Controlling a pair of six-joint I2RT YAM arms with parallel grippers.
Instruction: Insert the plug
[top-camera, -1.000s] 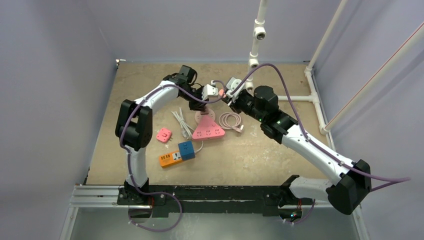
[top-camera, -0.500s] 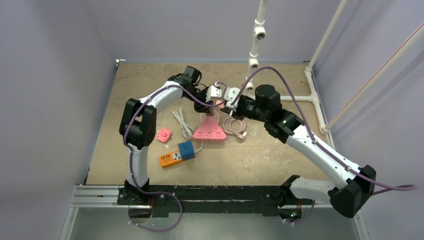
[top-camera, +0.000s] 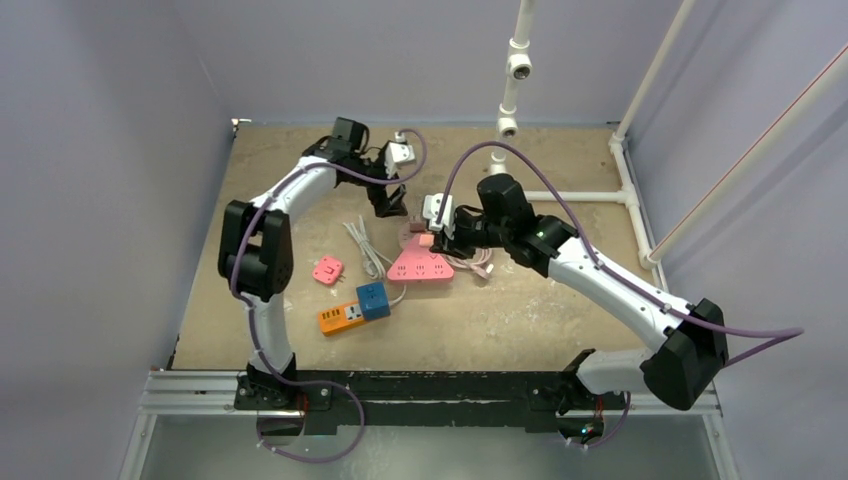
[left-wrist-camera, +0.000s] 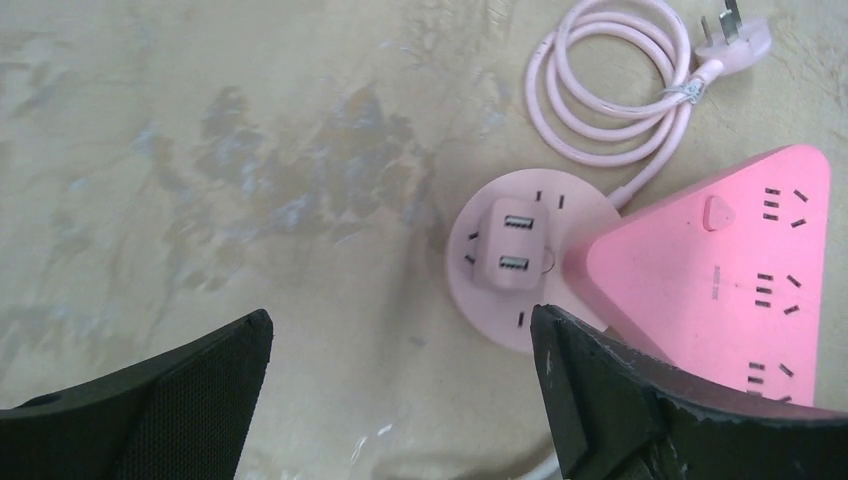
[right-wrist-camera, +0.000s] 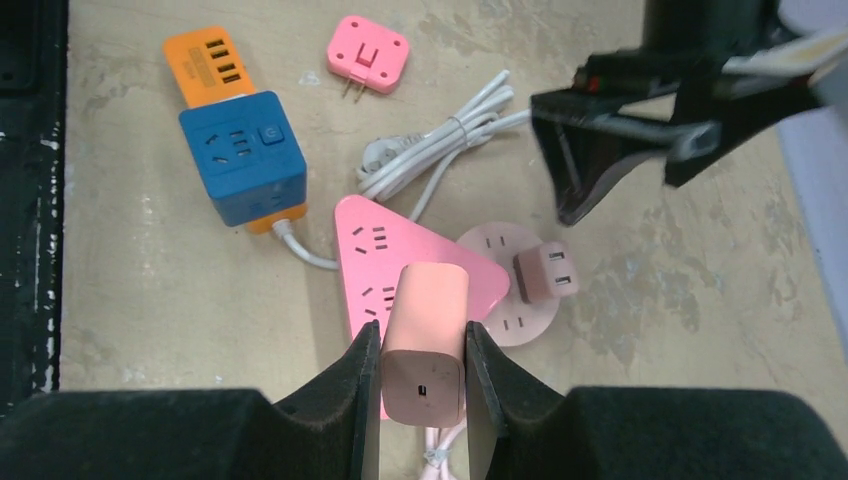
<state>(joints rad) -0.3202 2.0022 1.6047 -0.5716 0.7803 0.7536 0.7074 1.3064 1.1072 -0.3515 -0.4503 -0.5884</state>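
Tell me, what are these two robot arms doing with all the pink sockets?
They're working on plugging something in. The right gripper is clamped on a pink charger block and holds it over the pink triangular power strip; it isn't in a socket yet. The left gripper is open and empty, hovering near the round pink socket, which already carries a small USB adapter.

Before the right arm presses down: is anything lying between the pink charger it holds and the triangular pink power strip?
Nothing visible does. The pink charger in the right gripper hangs over the triangular strip, whose sockets show bare. The small adapter sits to one side on the round socket, and the open left gripper is clear.
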